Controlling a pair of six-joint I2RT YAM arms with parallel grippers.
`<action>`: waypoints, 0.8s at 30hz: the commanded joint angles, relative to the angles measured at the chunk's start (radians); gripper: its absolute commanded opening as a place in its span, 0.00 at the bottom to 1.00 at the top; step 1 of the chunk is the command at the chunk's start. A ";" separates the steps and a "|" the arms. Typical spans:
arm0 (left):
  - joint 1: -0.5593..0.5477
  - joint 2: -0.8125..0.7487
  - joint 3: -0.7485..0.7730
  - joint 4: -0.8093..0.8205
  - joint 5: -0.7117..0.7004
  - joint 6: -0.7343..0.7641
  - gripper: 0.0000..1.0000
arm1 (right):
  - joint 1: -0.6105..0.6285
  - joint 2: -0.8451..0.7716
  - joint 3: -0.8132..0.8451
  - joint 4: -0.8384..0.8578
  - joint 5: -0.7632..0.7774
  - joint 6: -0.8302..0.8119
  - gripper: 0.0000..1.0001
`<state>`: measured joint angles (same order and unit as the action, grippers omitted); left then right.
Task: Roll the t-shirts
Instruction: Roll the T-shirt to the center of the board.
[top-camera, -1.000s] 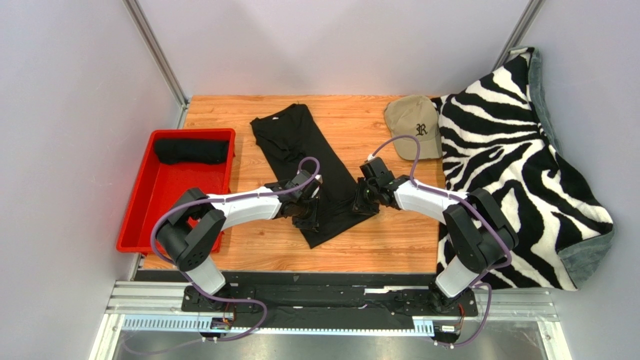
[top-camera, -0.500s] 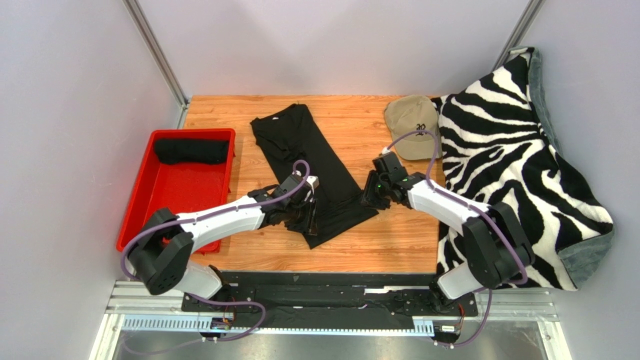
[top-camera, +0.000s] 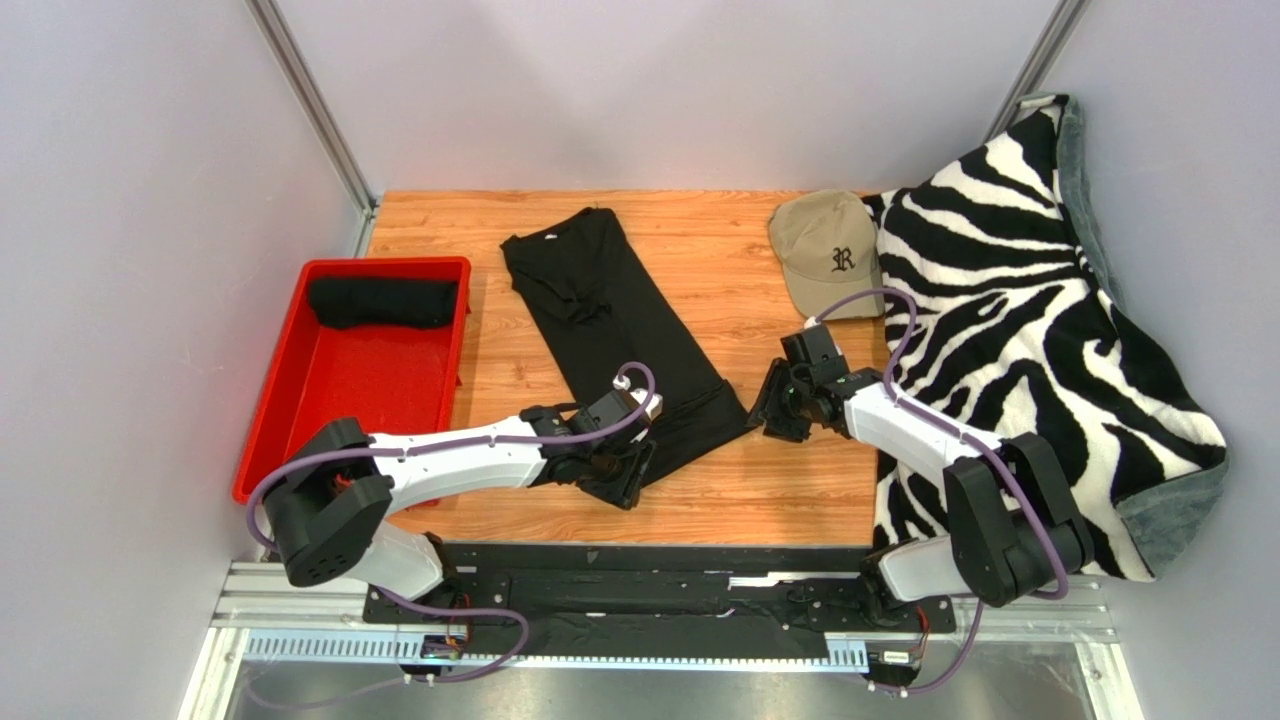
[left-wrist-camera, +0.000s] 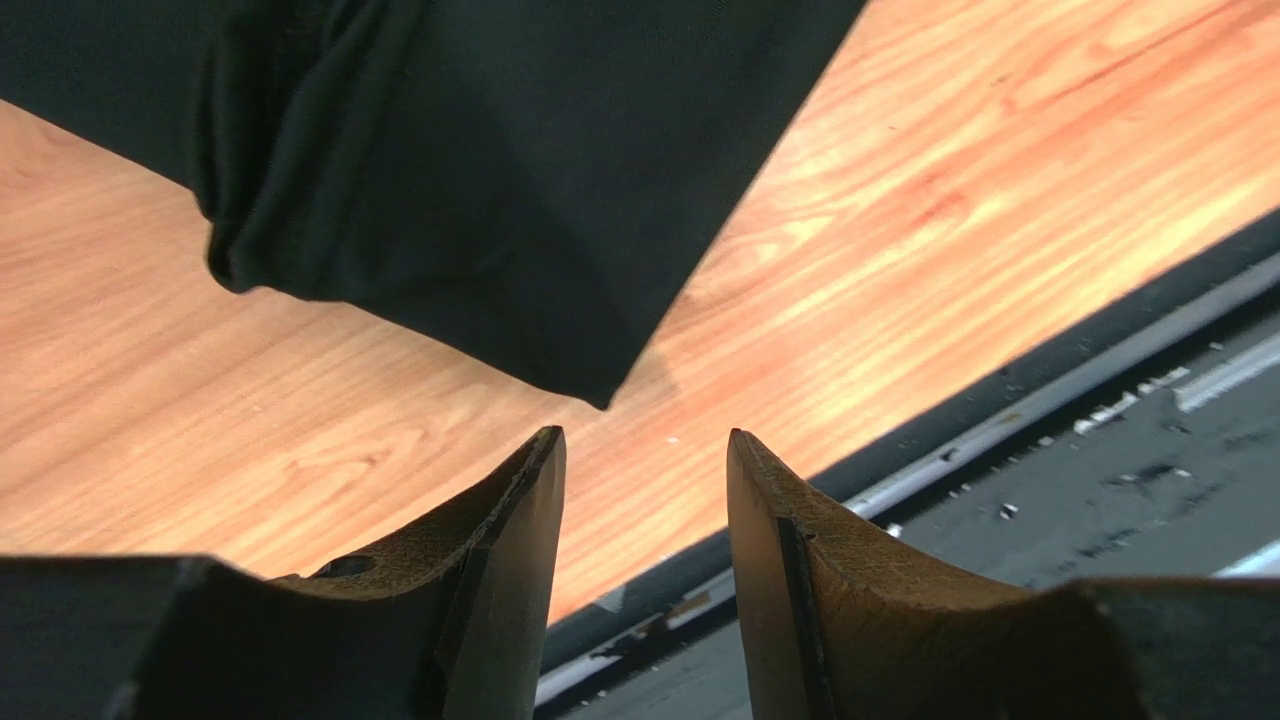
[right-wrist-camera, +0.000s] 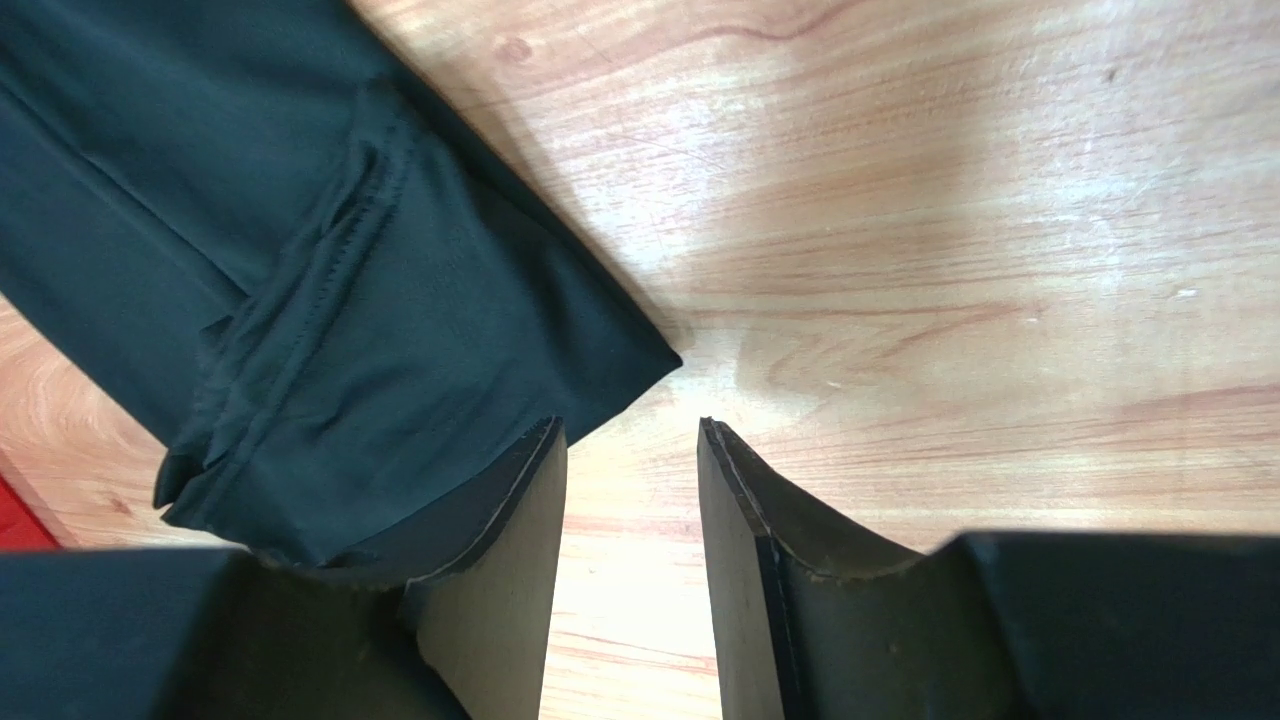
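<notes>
Top view: a rolled shirt (top-camera: 383, 303) lies in the bin (top-camera: 353, 413), well off to the left of the left gripper (top-camera: 621, 468). That one looks finished. The folded shirt (top-camera: 624, 323) lies on the table (top-camera: 736, 240) as a long narrow strip, with its near end turned up over itself, the start of the roll. Its near end sits between the two grippers. The left gripper is at the end's left corner and the right gripper (top-camera: 771, 410) is just beside the right corner. This view does not show how the jaws stand.

Left wrist: the left gripper (left-wrist-camera: 643, 443) has its fingers (left-wrist-camera: 489, 578) apart with nothing between them. A corner of the folded shirt (left-wrist-camera: 496, 180) lies just ahead of the tips, with a bunched fold further ahead to the left.

Right wrist: the right gripper (right-wrist-camera: 628, 435) is also spread and empty. The near corner of the folded shirt (right-wrist-camera: 301, 300) lies just ahead and to the left. I cannot tell whether the left finger (right-wrist-camera: 489, 578) touches the cloth.

By my reading one shirt is done. The second is folded and has its roll just begun, but is not yet rolled up to the collar or put away.
</notes>
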<state>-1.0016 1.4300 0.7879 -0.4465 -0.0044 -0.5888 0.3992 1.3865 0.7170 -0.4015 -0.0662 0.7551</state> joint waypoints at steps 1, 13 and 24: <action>-0.017 0.029 0.060 -0.009 -0.086 0.056 0.52 | -0.006 0.017 -0.011 0.070 -0.017 0.023 0.42; -0.057 0.093 0.105 0.002 -0.132 0.136 0.49 | -0.013 0.048 -0.030 0.102 -0.024 0.032 0.40; -0.057 0.167 0.088 0.035 -0.164 0.129 0.39 | -0.014 0.068 -0.040 0.138 -0.018 0.035 0.38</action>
<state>-1.0542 1.5810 0.8642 -0.4393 -0.1459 -0.4793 0.3893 1.4422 0.6842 -0.3183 -0.0879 0.7757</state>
